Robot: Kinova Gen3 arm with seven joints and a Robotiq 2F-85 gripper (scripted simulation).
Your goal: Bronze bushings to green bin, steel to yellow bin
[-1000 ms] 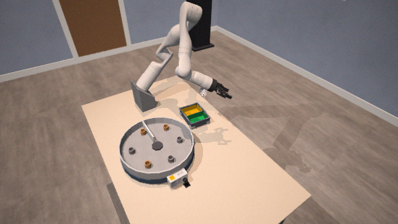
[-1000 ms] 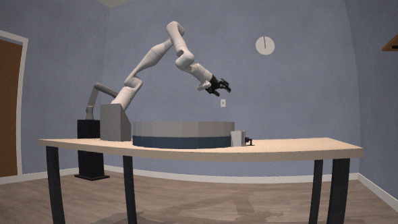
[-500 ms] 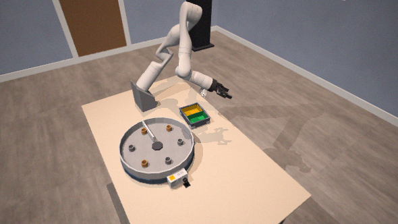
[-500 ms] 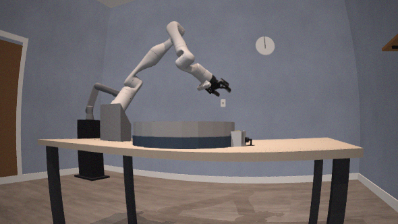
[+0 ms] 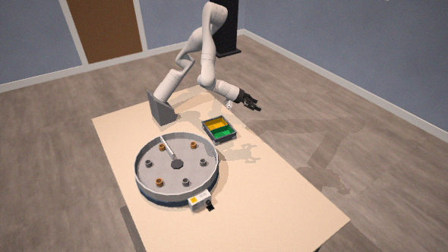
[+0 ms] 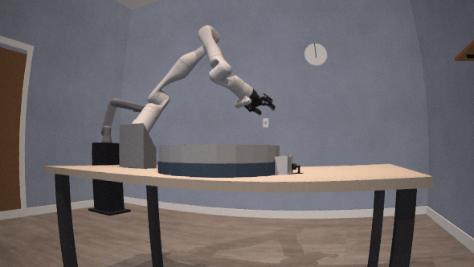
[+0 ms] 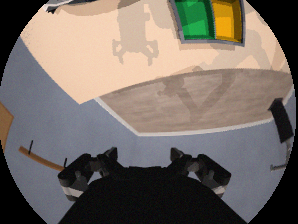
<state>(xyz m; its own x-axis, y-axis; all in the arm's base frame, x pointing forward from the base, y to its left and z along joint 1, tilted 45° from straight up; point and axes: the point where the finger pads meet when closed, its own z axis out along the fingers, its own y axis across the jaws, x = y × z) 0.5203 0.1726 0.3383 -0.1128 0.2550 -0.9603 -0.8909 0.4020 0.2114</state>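
Note:
A round grey turntable (image 5: 139, 178) (image 6: 217, 154) carries three bronze bushings (image 5: 162, 147) (image 5: 193, 144) (image 5: 159, 182) and three steel bushings (image 5: 148, 163) (image 5: 203, 162) (image 5: 185, 182), all upright in a ring. A dark tray to its back right holds the yellow bin (image 5: 216, 124) (image 7: 226, 18) and the green bin (image 5: 222, 132) (image 7: 193, 15) side by side. My gripper (image 5: 253, 104) (image 6: 265, 104) (image 7: 144, 154) is open and empty. It hangs high in the air beyond the bins, past the table's far edge and far from the turntable.
The arm's grey base block (image 5: 162, 110) (image 6: 136, 150) stands behind the turntable. A grey bar (image 5: 167, 147) reaches from the rim to the black hub (image 5: 177, 164). A small white box with a yellow label (image 5: 199, 200) (image 6: 283, 165) sits at the turntable's front. The beige table (image 5: 266, 197) (image 6: 341, 171) extends to the right.

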